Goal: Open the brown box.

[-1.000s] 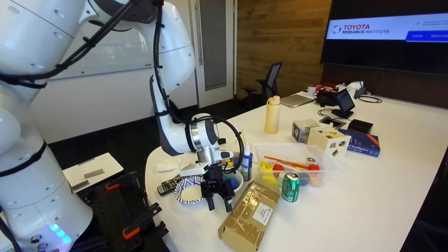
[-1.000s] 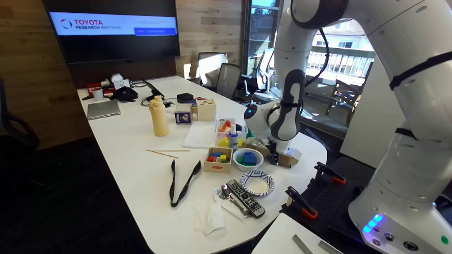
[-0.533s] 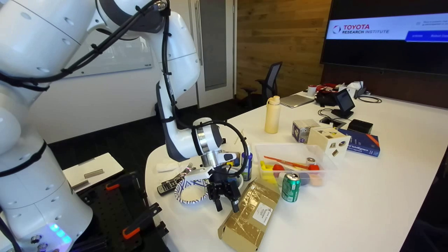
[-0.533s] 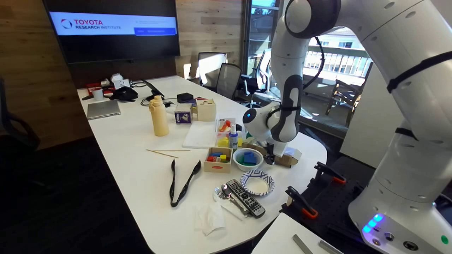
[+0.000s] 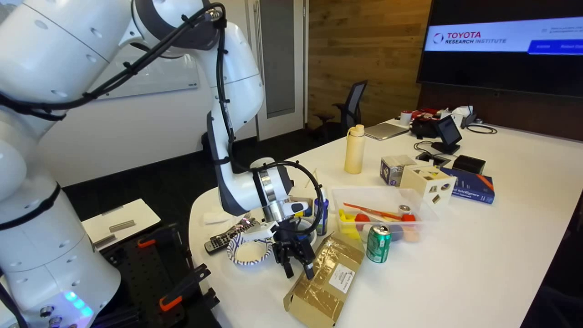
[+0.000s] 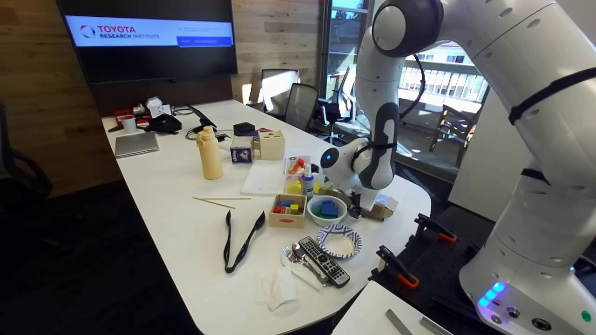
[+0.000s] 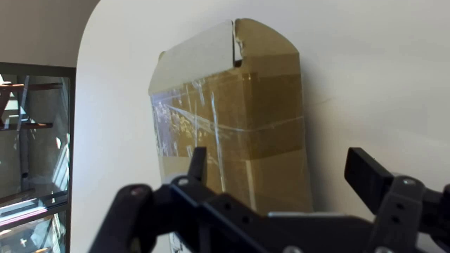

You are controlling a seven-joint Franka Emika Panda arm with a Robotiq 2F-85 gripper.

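Box [image 5: 325, 284] lies on the table [image 5: 455, 273], and its flapped end is, I judge, where to work: the wrist view shows a pale flap [image 7: 195, 58] and a brown tab [image 7: 265, 40] with a dark slit [image 7: 238, 63] between them. To open it well, bring the gripper [image 5: 299, 275] along to that end before lowering, work one fingertip [image 7: 199, 160] into the slit, then draw the flap up and outward, slowly. Pressing on the top would likely skid or dent the box; the tape [image 7: 211, 105] there looks best left alone.

Its long axis runs, in an exterior view, from just beside the can [image 5: 379, 243] down and leftward, the flapped end pointing to the bottom of that view. From the wrist that end is at the top and the axis runs nearly top to bottom.

The fingers stand well apart, clamped on nothing: one shows over the top, one past the side. Whether either touches, I cannot tell. The bowl [image 5: 249, 252] is near, on the far side of the gripper from the box, so keep sideways swings small.
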